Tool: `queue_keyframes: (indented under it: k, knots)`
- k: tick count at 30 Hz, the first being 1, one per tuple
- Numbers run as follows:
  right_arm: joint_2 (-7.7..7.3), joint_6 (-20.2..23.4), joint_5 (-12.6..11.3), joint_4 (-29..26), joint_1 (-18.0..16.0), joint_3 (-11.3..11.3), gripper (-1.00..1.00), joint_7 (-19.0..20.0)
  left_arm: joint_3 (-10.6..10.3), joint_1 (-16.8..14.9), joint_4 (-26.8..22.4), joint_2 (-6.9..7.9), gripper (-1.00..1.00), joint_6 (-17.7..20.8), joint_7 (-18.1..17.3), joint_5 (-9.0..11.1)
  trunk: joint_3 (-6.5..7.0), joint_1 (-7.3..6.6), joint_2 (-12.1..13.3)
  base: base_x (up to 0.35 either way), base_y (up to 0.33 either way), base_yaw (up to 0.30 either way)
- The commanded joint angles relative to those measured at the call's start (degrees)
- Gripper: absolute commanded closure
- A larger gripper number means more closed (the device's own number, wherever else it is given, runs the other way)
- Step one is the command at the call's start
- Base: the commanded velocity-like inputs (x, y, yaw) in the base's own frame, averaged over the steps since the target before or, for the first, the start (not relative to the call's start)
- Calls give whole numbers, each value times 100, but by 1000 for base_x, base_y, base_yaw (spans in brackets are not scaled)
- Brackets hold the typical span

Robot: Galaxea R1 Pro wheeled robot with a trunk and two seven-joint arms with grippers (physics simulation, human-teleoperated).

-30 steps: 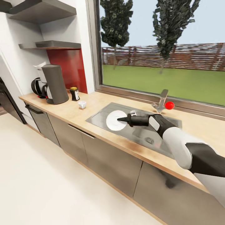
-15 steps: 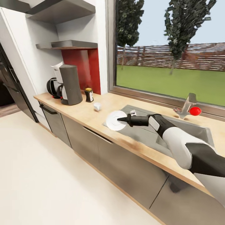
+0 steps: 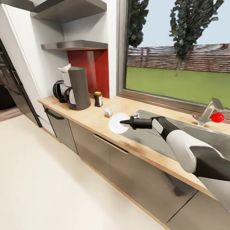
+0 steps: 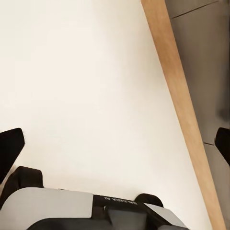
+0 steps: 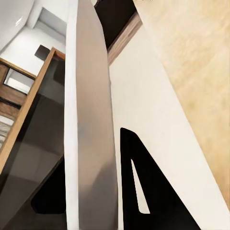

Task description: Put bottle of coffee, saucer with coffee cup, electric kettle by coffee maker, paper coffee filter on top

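Note:
My right gripper (image 3: 123,121) is shut on the rim of the white saucer (image 3: 116,124), holding it above the kitchen countertop (image 3: 92,118) by the sink's left end. In the right wrist view the saucer (image 5: 91,120) stands edge-on between the black fingers (image 5: 143,191). The coffee cup (image 3: 108,111) sits on the counter just beyond the saucer. Further left stand the bottle of coffee (image 3: 98,99), the coffee maker (image 3: 78,88) with the paper coffee filter (image 3: 65,69) on top, and the electric kettle (image 3: 59,91) behind it. The kitchen shelf (image 3: 76,45) hangs above. My left gripper (image 4: 117,143) is open over the floor.
The steel sink (image 3: 191,135) and its faucet (image 3: 209,111) with a red knob (image 3: 218,117) lie to the right under the window. Grey cabinet fronts (image 3: 105,156) run below the worktop, and their wooden base strip crosses the left wrist view. A dark appliance (image 3: 12,92) stands at far left.
The camera has moved, so the counter slid rightward in view. The saucer, held the same way, was over the sink's drainboard and is now over the worktop near the cup.

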Motion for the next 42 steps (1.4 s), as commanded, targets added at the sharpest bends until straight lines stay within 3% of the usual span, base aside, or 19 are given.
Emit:
queue_keyframes:
  k: [1,10,30,33,35,36,42]
  knots:
    - [1,58,-29,2,-5,-22,100,8,31,-2,0,1,-100,60,-19,4,-6,2,-4,155,277,0]
    - [0,58,-30,6,-5,-28,100,13,31,-2,-1,3,-100,60,-27,4,-6,2,-4,142,282,0]
    - [7,418,-288,392,120,-160,100,-864,35,8,-17,-39,-100,48,-31,8,-6,2,-4,0,0,0]
    - [-38,420,-347,292,124,-78,100,-798,57,13,-17,-107,-100,44,-43,12,-6,2,-4,0,0,0]
    - [-40,465,-255,226,126,-65,100,-756,64,15,-17,-133,-100,43,-45,11,-6,2,-4,0,0,0]
    - [-38,768,-84,-635,126,-68,100,27,65,15,-17,-135,-100,43,-45,10,-6,2,-4,0,0,0]
    - [-29,1190,-52,-999,126,-73,100,51,66,15,-17,-138,-100,42,-45,11,-6,2,-4,79,66,0]
